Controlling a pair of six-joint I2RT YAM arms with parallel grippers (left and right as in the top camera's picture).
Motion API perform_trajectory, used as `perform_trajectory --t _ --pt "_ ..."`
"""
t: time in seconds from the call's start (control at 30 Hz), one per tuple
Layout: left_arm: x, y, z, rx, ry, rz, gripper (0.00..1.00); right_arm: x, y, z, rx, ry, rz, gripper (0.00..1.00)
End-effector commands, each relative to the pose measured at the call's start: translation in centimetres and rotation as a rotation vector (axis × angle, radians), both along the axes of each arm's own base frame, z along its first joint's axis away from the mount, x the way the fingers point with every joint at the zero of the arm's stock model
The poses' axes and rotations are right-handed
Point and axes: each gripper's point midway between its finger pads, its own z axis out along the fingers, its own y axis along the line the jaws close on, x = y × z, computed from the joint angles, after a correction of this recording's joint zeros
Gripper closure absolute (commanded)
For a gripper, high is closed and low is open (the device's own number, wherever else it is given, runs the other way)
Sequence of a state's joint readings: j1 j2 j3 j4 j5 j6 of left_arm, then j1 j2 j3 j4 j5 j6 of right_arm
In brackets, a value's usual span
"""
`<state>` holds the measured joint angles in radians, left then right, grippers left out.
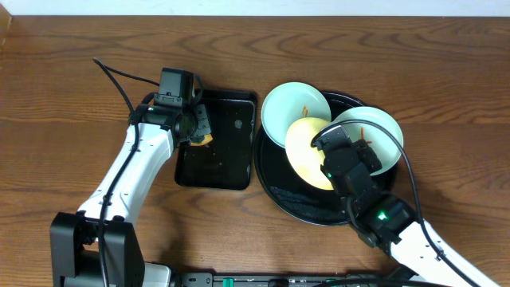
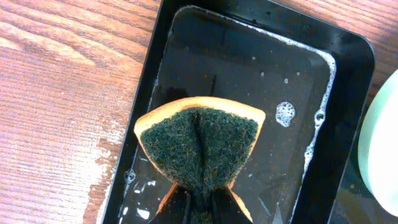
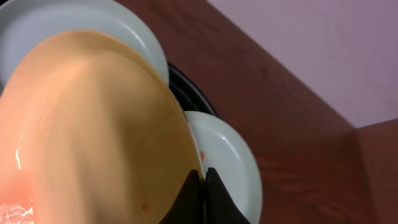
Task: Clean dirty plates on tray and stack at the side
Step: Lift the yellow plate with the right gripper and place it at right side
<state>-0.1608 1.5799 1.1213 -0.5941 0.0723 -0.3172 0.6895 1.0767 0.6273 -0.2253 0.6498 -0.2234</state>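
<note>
Plates, three, small, round; condition mixed.

1. Pale yellow plate (image 1: 303, 147): lifted and tilted over the round black tray (image 1: 275, 195), with the right jaws closed on its rim alone. Its face shows a wet sheen and a few reddish specks.
2. Blue-green plate, left (image 1: 291, 112): at the tray's far-left rim, with a thin orange mark. It is partly covered from above by the yellow one.
3. Blue-green plate, right (image 1: 374, 131): at the tray's far-right side, with an orange smear. The right arm hides part of it.

Sponge (image 2: 199, 146): green scouring face on orange backing, folded and pinched in the closed left jaws over the soapy rectangular tray (image 2: 354, 68). Whether it touches the water cannot be told.

Hazards, as judged:
- The grip is a thin pinch on a wet edge, so scrubbing pressure from the sponge could lever the yellow plate round or out of the jaws.
- A dropped or swung plate would strike either neighbour, since both lie just beneath it.
- The left blue-green plate sits close to the tray's rim and a knock might push it off.
- The sponge may drip on the tabletop while crossing.

Room:
- The two trays stand almost edge to edge, leaving little gap between them.
- Open tabletop lies left of the rectangular tray, along the far side, and right of the round tray. The right side looks the likeliest stacking ground.
- The near side is taken up by both arms.
</note>
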Motion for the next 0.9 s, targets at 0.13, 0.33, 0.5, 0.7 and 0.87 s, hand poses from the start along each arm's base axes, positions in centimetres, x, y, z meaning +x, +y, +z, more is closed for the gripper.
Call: perform_trajectory --t 0.13,0.33,0.5,0.7,0.87 --pt "0.1 0.0 0.8 -0.003 -0.026 0.003 0.92 0.3 -0.4 2.3 -0.060 -0.075 -0.030 0.99" --pt "0.1 0.0 0.8 -0.003 -0.026 0.003 0.92 0.5 -0.7 2.6 0.028 -0.095 -0.087 0.99" --pt "0.1 0.0 0.8 -0.003 -0.026 0.003 0.92 1.6 -4.5 2.7 0.248 -0.148 -0.333 0.99" --pt "0.1 0.0 0.8 -0.003 -0.026 0.003 0.92 2.7 -11.6 2.1 0.487 -0.203 -0.643 0.99" --pt "0.1 0.0 0.8 -0.003 -0.026 0.003 0.92 2.7 -17.5 1.5 0.672 -0.253 -0.852 0.99"
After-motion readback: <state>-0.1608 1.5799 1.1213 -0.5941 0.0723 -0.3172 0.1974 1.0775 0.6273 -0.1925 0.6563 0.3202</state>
